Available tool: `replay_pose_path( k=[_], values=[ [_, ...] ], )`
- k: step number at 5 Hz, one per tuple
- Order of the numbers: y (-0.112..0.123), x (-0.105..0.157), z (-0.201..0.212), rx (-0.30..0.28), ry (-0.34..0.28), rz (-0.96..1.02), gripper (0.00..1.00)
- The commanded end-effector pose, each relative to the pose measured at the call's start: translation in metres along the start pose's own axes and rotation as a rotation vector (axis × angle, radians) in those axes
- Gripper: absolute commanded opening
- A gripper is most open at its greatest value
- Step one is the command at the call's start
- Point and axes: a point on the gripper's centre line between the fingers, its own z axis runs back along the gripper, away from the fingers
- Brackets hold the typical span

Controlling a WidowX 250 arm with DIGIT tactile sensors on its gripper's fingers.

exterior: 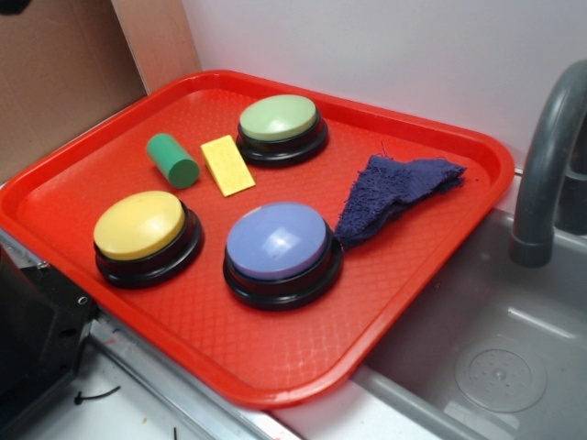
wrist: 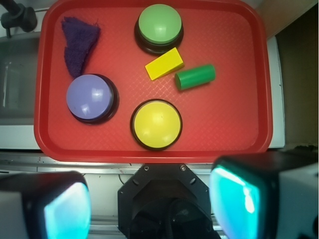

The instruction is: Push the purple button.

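Observation:
The purple button (exterior: 278, 240) has a glossy periwinkle dome on a black base and sits near the middle of the red tray (exterior: 275, 367). From the wrist camera the purple button (wrist: 91, 96) lies at the tray's left, below the cloth. My gripper (wrist: 149, 204) is open, its two teal pads far apart with nothing between them. It hangs high above the bench, on the near side of the tray's edge, well clear of every button. In the exterior view only a black part of the arm (exterior: 37, 339) shows at lower left.
A yellow button (wrist: 156, 123) and a green button (wrist: 159, 25) share the red tray (wrist: 249, 124) with a yellow wedge block (wrist: 164, 63), a green cylinder (wrist: 195, 77) and a dark purple cloth (wrist: 78, 44). A grey sink (exterior: 495, 357) and faucet (exterior: 546, 165) lie right of the tray.

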Motion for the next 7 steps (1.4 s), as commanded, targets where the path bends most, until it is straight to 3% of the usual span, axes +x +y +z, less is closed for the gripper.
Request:
replay_pose_path(
  k=[1,3,4,6,7],
  values=[
    [0.000,0.000,0.000,0.000,0.000,0.000,1.00],
    [-0.066,0.065,-0.088,0.063,0.023,-0.331,1.00],
    [-0.080,0.077,-0.113,0.084,-0.011,-0.383,1.00],
    [-0.093,0.077,-0.172,0.021,-0.034,-0.453,1.00],
    [-0.095,0.070,-0.196,-0.037,0.011,-0.464,1.00]
  ],
)
